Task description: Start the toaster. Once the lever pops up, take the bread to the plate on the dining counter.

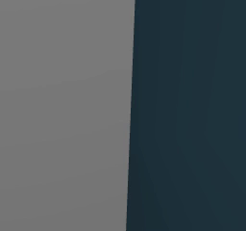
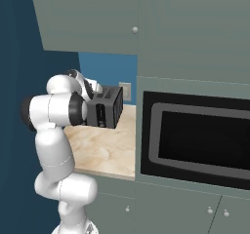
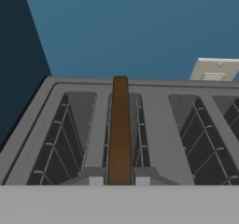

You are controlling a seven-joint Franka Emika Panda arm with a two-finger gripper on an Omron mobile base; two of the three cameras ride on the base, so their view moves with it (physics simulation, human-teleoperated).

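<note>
Hand view: bread (image 3: 120, 129) in toaster (image 3: 163, 125)

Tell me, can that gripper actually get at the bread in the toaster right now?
Probably yes: it looks already there. In the hand view the bread stands edge-up in a toaster slot, top poking out, with the gripper fingers closed on either side of it.

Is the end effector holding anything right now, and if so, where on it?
The end effector is shut on the thin dark brown bread slice, gripping its near edge while it stands in a slot of the grey toaster.
</note>
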